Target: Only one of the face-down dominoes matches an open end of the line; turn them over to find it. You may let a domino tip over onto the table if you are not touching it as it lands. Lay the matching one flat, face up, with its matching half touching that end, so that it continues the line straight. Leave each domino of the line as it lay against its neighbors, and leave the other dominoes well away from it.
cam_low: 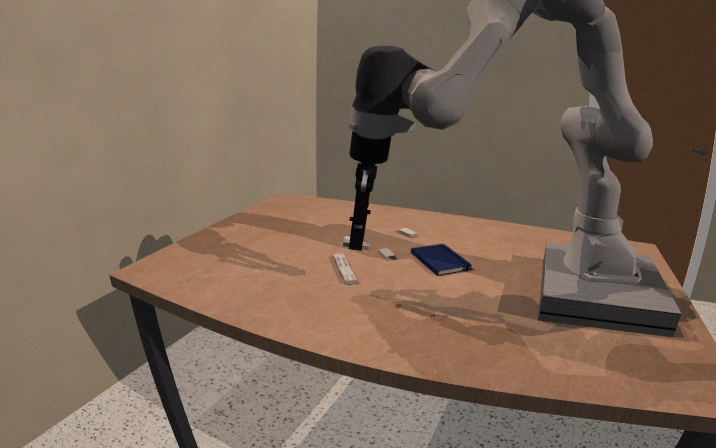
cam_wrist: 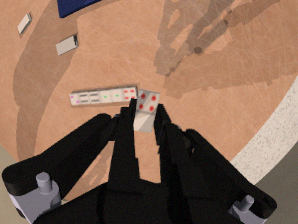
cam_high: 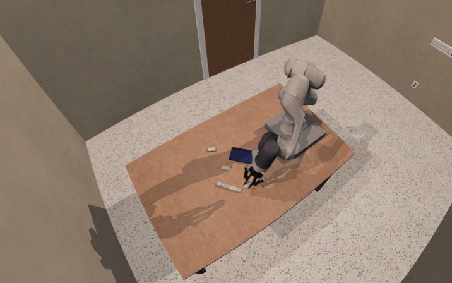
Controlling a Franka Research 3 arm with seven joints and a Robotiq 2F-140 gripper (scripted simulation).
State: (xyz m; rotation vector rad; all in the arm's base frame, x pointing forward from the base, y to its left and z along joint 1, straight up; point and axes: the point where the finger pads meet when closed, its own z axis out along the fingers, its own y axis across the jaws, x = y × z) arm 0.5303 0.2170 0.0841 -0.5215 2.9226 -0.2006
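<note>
The domino line (cam_high: 228,186) (cam_low: 345,269) (cam_wrist: 105,96) lies face up; its right end in the wrist view shows red pips, its left end magenta pips. My gripper (cam_high: 248,185) (cam_low: 356,247) (cam_wrist: 145,110) is shut on a domino (cam_low: 347,241) (cam_wrist: 147,100), held above the table near the line's red end. Its upper half shows four red pips; its other half looks plain white, partly hidden by the fingers. It points across the line's direction. Two other dominoes lie apart with plain backs up: one (cam_high: 226,167) (cam_low: 387,254) (cam_wrist: 66,45) nearer the line, one (cam_high: 211,149) (cam_low: 407,232) (cam_wrist: 24,23) farther off.
A dark blue notebook (cam_high: 240,155) (cam_low: 440,258) (cam_wrist: 77,5) lies between the line and the robot's base (cam_high: 310,133) (cam_low: 607,306), beside the nearer loose domino. The arm's shadows cross the table.
</note>
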